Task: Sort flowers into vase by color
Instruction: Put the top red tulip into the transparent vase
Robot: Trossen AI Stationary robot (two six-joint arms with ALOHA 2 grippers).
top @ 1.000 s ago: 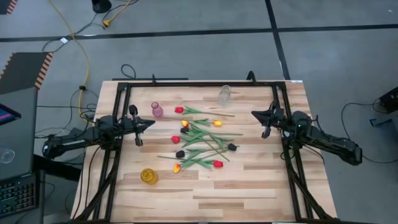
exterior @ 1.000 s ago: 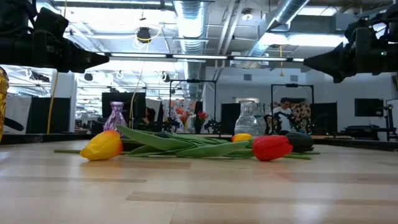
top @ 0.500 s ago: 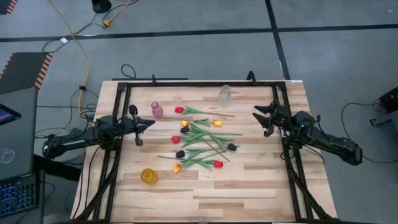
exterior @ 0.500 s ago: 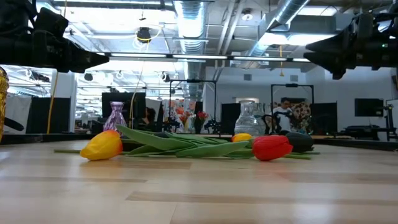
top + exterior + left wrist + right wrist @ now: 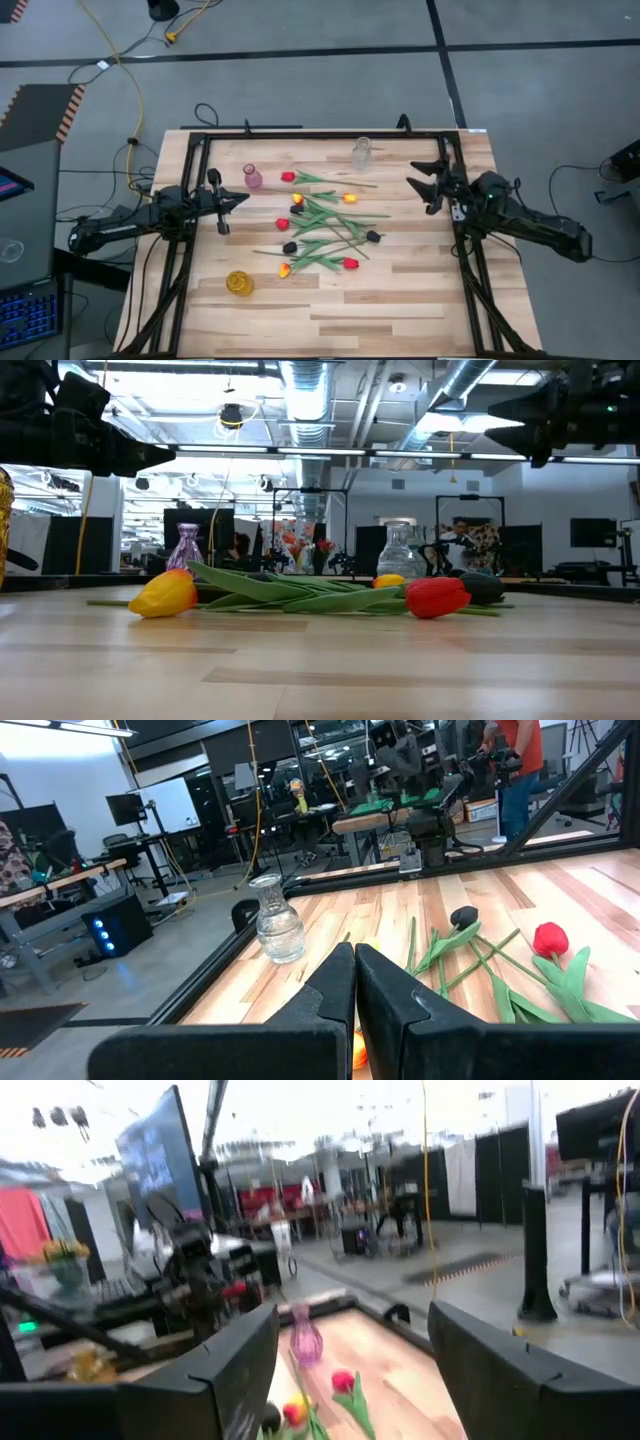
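Note:
The flowers (image 5: 322, 228) lie on their sides in a loose pile at the table's middle, with red, yellow-orange and dark heads on green stems. The low view shows a yellow head (image 5: 165, 595), a red head (image 5: 437, 597) and a dark head (image 5: 485, 588). A pink vase (image 5: 253, 177), a clear vase (image 5: 361, 153) and a yellow vase (image 5: 239, 283) stand around the pile. My left gripper (image 5: 240, 197) hovers shut to the left of the pile, with nothing in it (image 5: 353, 960). My right gripper (image 5: 416, 176) hovers open to the right of the pile, also with nothing in it (image 5: 352, 1318).
A black frame (image 5: 320, 134) runs along the table's far edge and down both sides. Bare wood (image 5: 340, 315) stretches between the pile and the near edge. People and equipment show in the room beyond the table.
My right gripper has opened wide and has risen a little above the table's right side. The flowers, the vases and my left gripper have stayed where they were.

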